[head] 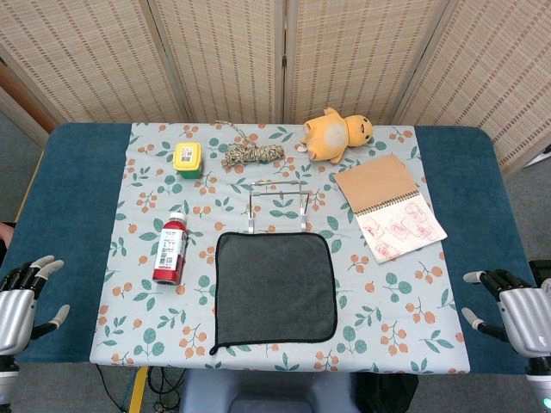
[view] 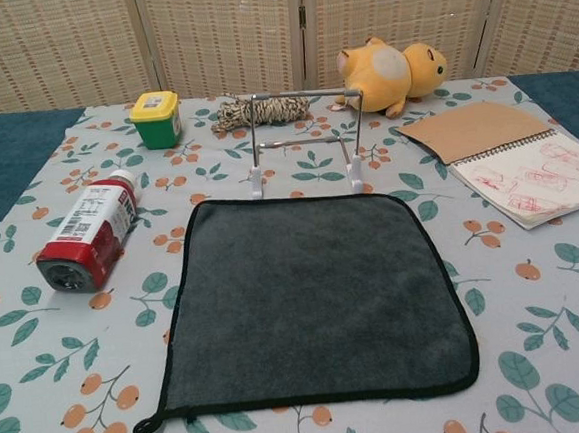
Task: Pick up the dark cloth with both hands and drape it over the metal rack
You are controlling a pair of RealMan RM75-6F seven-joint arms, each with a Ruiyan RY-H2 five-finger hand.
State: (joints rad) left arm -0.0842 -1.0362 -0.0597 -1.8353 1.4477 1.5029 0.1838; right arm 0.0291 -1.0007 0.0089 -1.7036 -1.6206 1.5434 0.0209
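The dark cloth (head: 275,286) (view: 311,295) lies flat on the floral tablecloth at the front middle of the table. Just behind it stands the small metal rack (head: 277,205) (view: 304,140), upright and bare. My left hand (head: 21,297) hovers at the table's front left edge, fingers spread, holding nothing. My right hand (head: 515,311) is at the front right edge, also with fingers apart and nothing in it. Both hands are far from the cloth and show only in the head view.
A red bottle (head: 170,249) (view: 90,230) lies on its side left of the cloth. A yellow-lidded green tub (head: 188,159) (view: 155,118), a rope bundle (head: 251,155) (view: 261,109) and a yellow plush toy (head: 337,134) (view: 391,74) sit behind the rack. An open notebook (head: 389,206) (view: 511,159) lies at right.
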